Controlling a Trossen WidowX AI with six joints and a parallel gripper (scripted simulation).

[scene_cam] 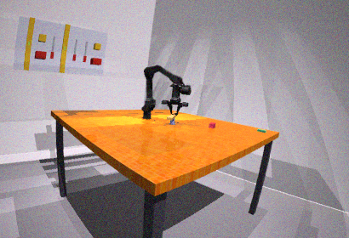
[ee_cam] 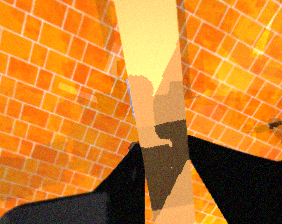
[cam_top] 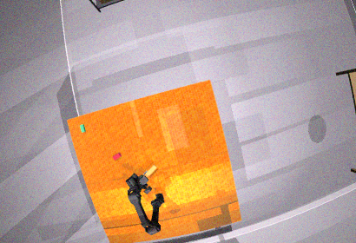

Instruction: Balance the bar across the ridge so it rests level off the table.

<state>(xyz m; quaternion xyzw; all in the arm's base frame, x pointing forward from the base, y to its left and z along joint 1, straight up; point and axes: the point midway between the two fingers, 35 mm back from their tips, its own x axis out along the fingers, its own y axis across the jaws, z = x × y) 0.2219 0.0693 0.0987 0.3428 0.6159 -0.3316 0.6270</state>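
Jaws of the gripper (cam_top: 148, 176) (scene_cam: 174, 114) (ee_cam: 167, 152) closed on the pale bar (cam_top: 151, 171) (scene_cam: 171, 116) (ee_cam: 151, 45); bar runs outward from between the fingers, directly above or touching the blue ridge (scene_cam: 172, 121), contact not discernible; centre its long axis across the ridge before release.

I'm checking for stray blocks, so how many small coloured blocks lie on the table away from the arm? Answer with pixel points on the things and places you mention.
2: a red block (cam_top: 117, 156) (scene_cam: 212, 125) nearer the arm, and a green block (cam_top: 82, 128) (scene_cam: 261, 131) by the table's edge.

orange table (cam_top: 200, 106) (scene_cam: 157, 155) — dark legs (scene_cam: 61, 159); pale tool board (scene_cam: 85, 40) on wall — shadowed floor (cam_top: 282, 106) (scene_cam: 191, 223).
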